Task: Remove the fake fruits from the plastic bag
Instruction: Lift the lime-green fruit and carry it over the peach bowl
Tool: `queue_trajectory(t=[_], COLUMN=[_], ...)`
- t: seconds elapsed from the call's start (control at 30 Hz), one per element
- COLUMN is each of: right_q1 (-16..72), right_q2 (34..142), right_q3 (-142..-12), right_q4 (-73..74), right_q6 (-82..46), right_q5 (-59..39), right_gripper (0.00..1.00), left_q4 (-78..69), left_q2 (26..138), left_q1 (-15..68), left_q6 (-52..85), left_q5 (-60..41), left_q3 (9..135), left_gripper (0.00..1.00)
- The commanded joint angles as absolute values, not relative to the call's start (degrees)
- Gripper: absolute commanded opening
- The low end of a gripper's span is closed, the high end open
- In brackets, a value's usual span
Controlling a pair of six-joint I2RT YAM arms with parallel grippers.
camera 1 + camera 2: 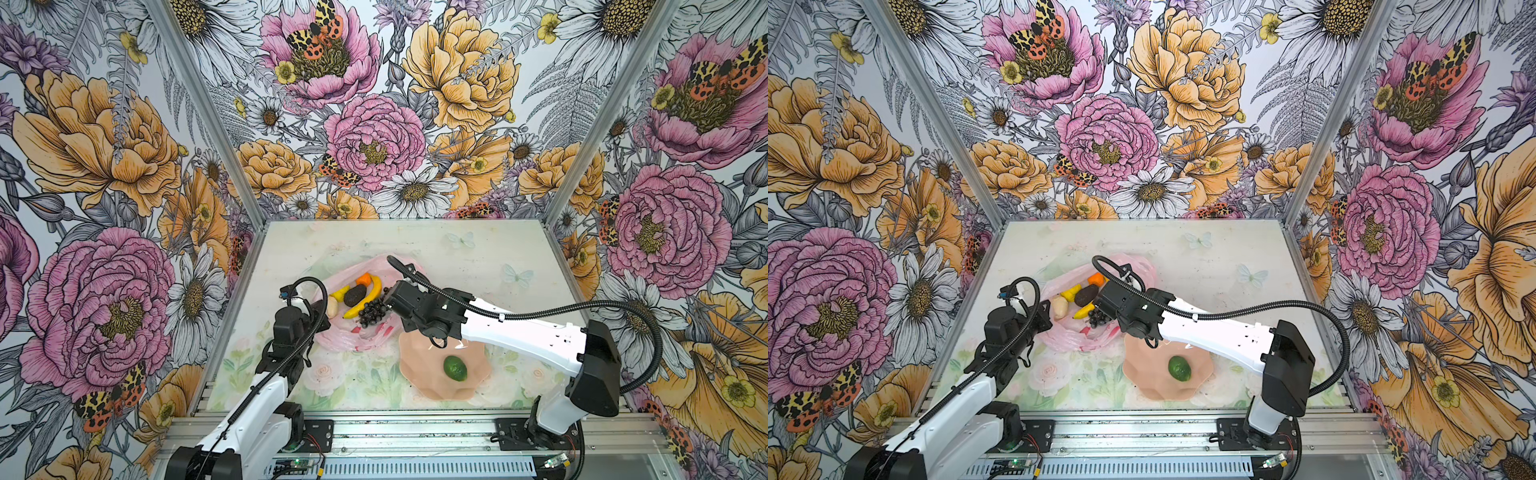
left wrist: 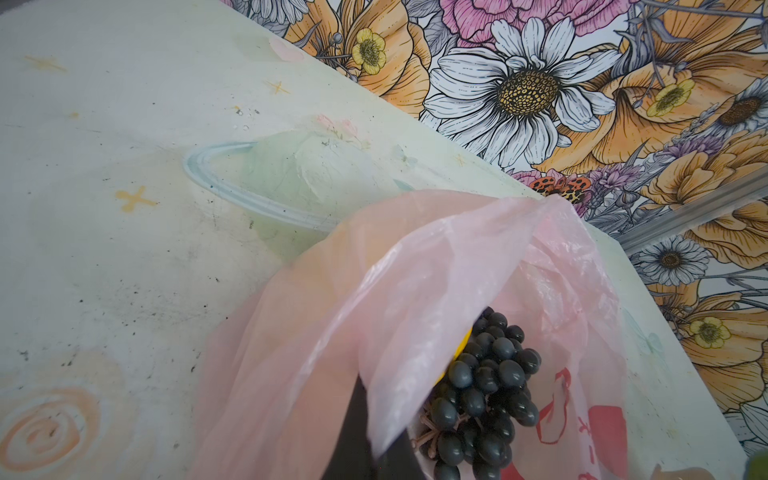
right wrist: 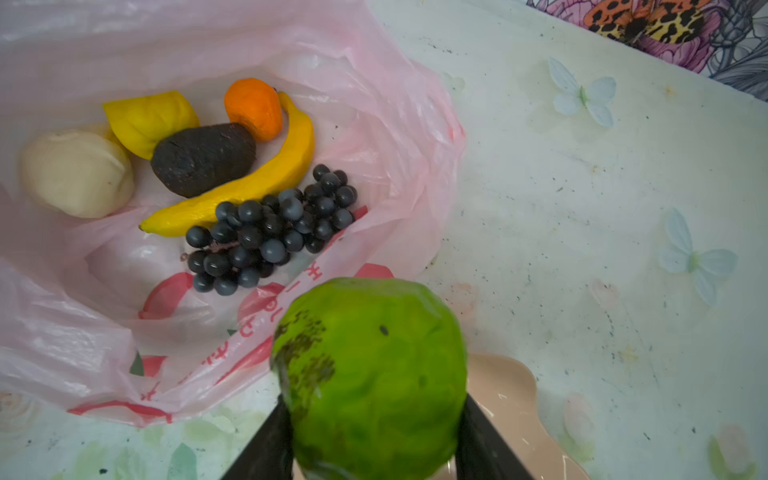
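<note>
Pastel floral tabletop [image 1: 478, 257], flowered walls. Mid-table, open plastic bag [image 3: 374, 104] holds banana [image 3: 266, 178], grape bunch [image 3: 270, 232], avocado [image 3: 203, 158], lemon [image 3: 149, 120], orange [image 3: 253, 108] and whitish lump [image 3: 77, 174]. Clamped in right gripper [image 3: 374, 399]: bumpy green citrus [image 3: 374, 365], near plate [image 1: 419, 374] rim. On plate, second green fruit [image 1: 455, 368]. Closed left gripper [image 2: 370, 436] pinches bag rim.

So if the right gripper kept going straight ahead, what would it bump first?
Most likely the near printed wall of the plastic bag, with the grape bunch just past it. The right gripper holds a green fruit, so that would touch first. Height is hard to judge.
</note>
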State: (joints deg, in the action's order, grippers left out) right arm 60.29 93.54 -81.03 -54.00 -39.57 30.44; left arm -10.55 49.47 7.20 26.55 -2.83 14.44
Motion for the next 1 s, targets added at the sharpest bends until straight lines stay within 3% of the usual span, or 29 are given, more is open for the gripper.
queue_trajectory(t=[0.0,0.27,0.97], right_q1=[59.85,60.55,63.94], right_q2=[90.99,89.33,100.57], right_q3=[-78.96,-73.15,-73.10], right_q4=[-59.60,-62.65,-66.00], right_q6=[-41.40,-45.97,-51.20], right_q5=[33.30,32.19,32.59], right_gripper=[0.46,0.46,0.46], left_q4=[-11.54,-11.77,-11.78], left_q2=[49.04,49.22,48.54], left_q1=[6.68,6.61,6.68], left_q6=[25.46,25.48,25.40], left_q5=[-2.05,-2.15,-2.42], left_q3=[13.67,13.75,13.62], left_gripper=[0.00,0.00,0.00])
